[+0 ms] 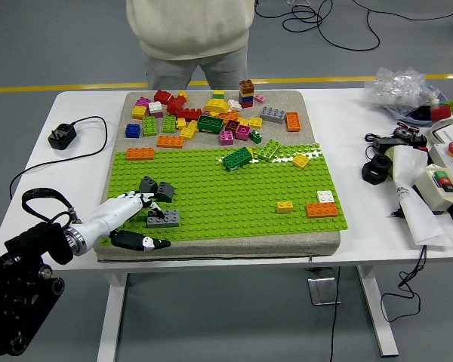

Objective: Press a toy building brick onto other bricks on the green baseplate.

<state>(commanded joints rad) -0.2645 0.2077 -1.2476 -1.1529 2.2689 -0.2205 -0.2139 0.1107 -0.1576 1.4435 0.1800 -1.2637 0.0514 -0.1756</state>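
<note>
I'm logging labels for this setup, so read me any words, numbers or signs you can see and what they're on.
None can be read.
The control box with its red and green buttons may carry markings, too small to tell.
The bricks, the green baseplate and the power adapter show no print.

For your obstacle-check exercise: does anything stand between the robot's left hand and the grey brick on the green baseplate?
Nothing visible does. The left hand lies at the baseplate's near left corner, its fingers reaching right onto the grey brick.
</note>
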